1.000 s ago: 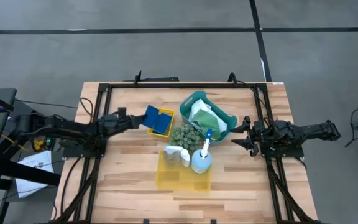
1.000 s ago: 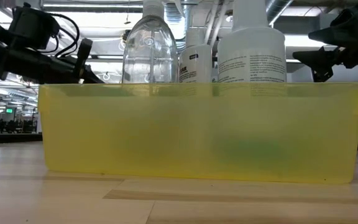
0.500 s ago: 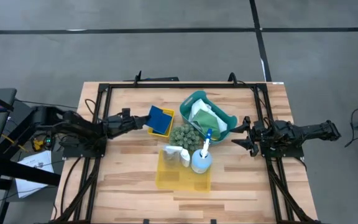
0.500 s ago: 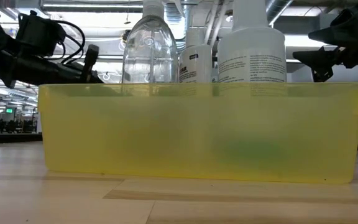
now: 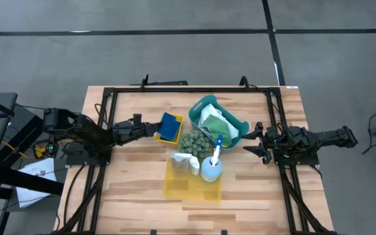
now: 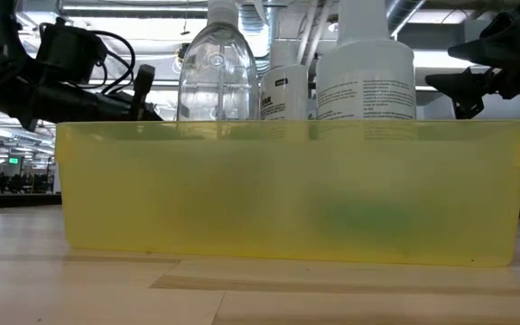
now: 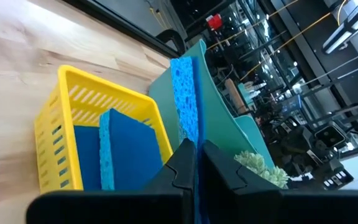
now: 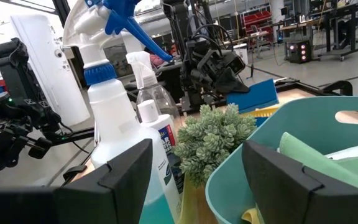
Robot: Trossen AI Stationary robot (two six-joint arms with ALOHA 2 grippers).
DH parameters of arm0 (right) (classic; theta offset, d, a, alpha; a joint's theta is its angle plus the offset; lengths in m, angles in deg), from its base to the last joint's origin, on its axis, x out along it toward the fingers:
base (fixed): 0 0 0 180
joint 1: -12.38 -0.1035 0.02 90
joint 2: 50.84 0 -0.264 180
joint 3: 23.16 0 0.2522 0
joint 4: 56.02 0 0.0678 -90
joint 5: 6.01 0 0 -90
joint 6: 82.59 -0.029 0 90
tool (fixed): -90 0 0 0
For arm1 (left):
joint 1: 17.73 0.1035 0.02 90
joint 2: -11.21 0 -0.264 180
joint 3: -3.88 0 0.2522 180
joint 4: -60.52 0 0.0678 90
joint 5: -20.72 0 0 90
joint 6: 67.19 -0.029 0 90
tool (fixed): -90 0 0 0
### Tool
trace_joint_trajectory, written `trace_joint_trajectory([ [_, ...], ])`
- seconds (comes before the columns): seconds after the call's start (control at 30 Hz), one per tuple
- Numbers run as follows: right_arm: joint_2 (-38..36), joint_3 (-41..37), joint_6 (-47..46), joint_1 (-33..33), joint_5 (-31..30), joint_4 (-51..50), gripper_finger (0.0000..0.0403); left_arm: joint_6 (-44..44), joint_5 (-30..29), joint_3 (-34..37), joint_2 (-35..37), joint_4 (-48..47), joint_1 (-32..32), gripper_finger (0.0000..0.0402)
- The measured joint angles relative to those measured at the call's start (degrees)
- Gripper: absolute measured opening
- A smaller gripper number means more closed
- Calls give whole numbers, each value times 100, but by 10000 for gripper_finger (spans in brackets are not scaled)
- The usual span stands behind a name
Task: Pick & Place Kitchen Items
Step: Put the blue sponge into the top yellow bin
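My left gripper (image 5: 154, 128) is shut on a blue sponge (image 7: 184, 93) over the small yellow bin (image 5: 164, 137), which has another blue sponge (image 7: 126, 155) standing in it. The teal basket (image 5: 235, 128) with green and white cloths stands just past the bin. A white spray bottle with a blue trigger (image 5: 212, 166), a clear spray bottle (image 6: 217, 72) and a small white bottle (image 6: 284, 90) stand in the large yellow bin (image 5: 181, 186). My right gripper (image 5: 248, 139) waits open at the table's right, touching nothing. My left gripper pinches the sponge's two broad faces between its two fingers at the sponge's near end (image 7: 191, 134). The fingers come almost level from the table's left side. The sponge sticks out ahead of the fingertips, held on edge above the small yellow bin.
A green succulent plant (image 5: 194, 141) sits between the small bin, the teal basket and the large yellow bin. A black frame (image 5: 188, 90) runs around the work area. Bare wood lies along the table's near edge (image 5: 253, 202).
My left gripper has gone a little toward the table's right edge and slightly down, carrying the blue sponge farther over the small yellow bin. Its arm has folded higher behind it.
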Motion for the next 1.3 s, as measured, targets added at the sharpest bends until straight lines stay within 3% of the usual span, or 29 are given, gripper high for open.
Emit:
trace_joint_trajectory([
  [0.67,0,0,0,0,2,-2,240,-315,-382,-410,0,-772,-251,6],
  [1.3,1,0,1,0,0,-1,240,-299,-630,-477,0,-908,-437,6],
])
